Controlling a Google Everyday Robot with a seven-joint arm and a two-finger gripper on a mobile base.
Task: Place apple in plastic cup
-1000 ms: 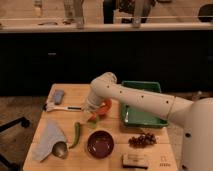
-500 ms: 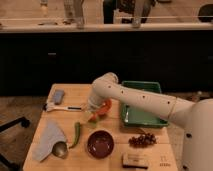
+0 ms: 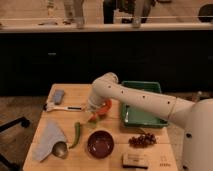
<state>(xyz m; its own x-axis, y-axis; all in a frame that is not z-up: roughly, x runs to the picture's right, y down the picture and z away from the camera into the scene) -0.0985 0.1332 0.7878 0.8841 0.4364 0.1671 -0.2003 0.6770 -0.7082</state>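
My gripper hangs at the end of the white arm, low over the middle of the wooden table. An orange-red curved shape shows just right of the gripper, partly hidden by it. I cannot tell whether it is the apple or an orange bowl. A small light-green piece sticks out right below the gripper; it looks like the plastic cup, mostly hidden.
A green tray stands right of the gripper. In front lie a dark round bowl, a dark grape bunch, a green pepper, a grey cloth and a small box. A white-handled brush lies at left.
The arm has barely moved; the gripper stays low at the orange shape.
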